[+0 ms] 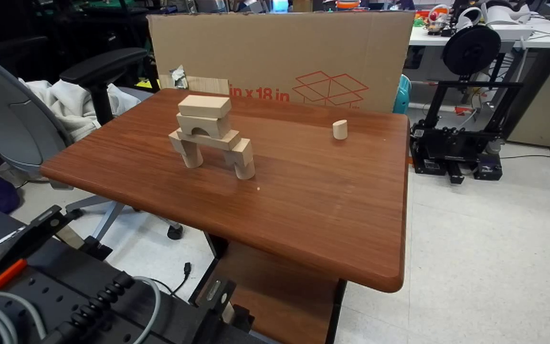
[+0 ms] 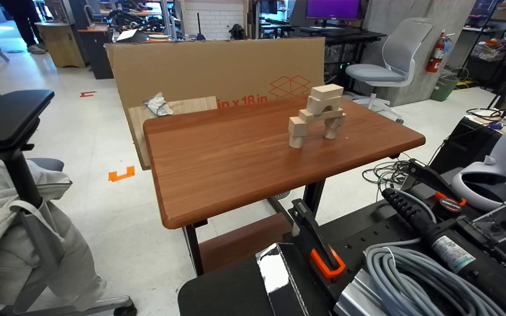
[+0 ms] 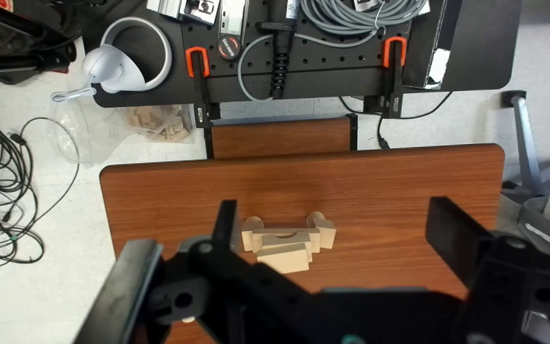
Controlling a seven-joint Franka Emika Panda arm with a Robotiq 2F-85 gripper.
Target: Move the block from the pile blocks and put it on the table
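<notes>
The pile blocks (image 1: 210,139) stand on the reddish-brown table (image 1: 303,191), with flat pieces over upright legs; the pile also shows in an exterior view (image 2: 321,116) and the wrist view (image 3: 315,240). The block (image 1: 203,106), pale and oblong, lies flat on top, above an arched piece; it also shows in an exterior view (image 2: 327,91) and the wrist view (image 3: 284,260). My gripper (image 3: 336,210) is open and empty, high above the table. The pile appears between its fingers, nearer the left one. Neither exterior view shows the gripper.
A stubby upright wooden piece (image 1: 340,130) stands on the table apart from the pile. A large cardboard box (image 1: 275,52) stands along the table's far edge. A black bench (image 3: 332,71) with clamps and cables is on the opposite side. A chair (image 1: 98,71) stands beside the table.
</notes>
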